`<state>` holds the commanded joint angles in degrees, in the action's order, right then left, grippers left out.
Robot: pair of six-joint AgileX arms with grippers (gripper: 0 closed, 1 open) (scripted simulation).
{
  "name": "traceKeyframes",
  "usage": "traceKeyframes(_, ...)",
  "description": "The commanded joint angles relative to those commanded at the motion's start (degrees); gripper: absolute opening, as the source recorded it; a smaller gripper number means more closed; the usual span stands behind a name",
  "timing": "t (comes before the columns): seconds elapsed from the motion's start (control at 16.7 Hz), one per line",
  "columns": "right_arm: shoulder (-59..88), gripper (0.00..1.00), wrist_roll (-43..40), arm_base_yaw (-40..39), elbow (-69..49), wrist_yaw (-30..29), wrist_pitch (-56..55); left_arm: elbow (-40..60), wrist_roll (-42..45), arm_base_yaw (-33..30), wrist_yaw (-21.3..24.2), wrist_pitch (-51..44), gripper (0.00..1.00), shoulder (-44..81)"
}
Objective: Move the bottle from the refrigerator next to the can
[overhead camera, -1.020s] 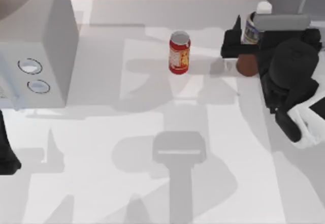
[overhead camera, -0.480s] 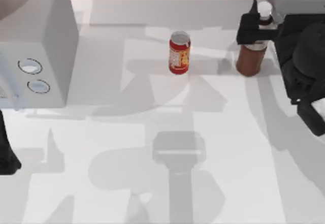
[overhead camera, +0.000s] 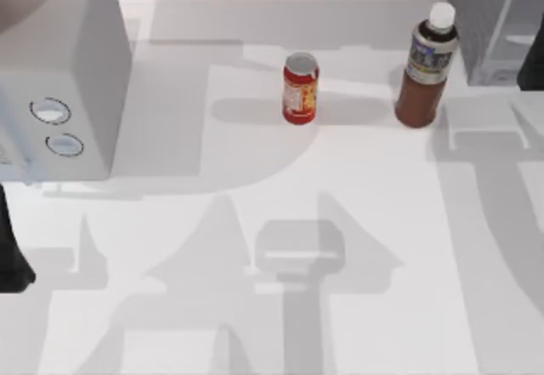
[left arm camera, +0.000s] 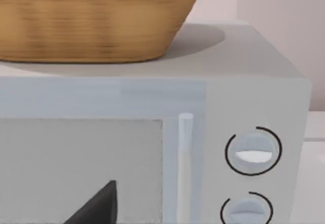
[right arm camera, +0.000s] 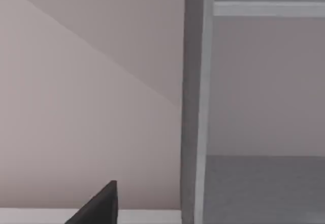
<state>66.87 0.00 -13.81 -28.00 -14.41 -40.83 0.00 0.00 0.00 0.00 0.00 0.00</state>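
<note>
The bottle (overhead camera: pixel 427 67) stood upright on the table (overhead camera: pixel 280 222), out toward the far right, with nothing gripping it, and the can (overhead camera: pixel 300 88) stood upright to its left, near it but apart, a clear strip of table between the two. Just right of the bottle sat the refrigerator (overhead camera: pixel 493 18) at the table's far right corner, its pale frame (right arm camera: pixel 203 102) and grey inner floor plain in the right wrist view. The right arm (overhead camera: pixel 534 62) peeked in at the right edge beside the refrigerator; whether its fingers were spread or closed could not be told. The left arm (overhead camera: pixel 12 252) sat parked at the left edge, near the white box with two round dials (overhead camera: pixel 59 77), a wicker basket (left arm camera: pixel 96 18) on top; its grip could not be told either.
</note>
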Motion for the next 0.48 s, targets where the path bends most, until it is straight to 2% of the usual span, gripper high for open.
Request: traceKeyframes(0.48, -45.39, 1.00, 0.04, 9.18, 19.25, 9.51, 27.67, 0.00, 0.00, 0.00, 0.00, 0.00, 1.00, 0.00)
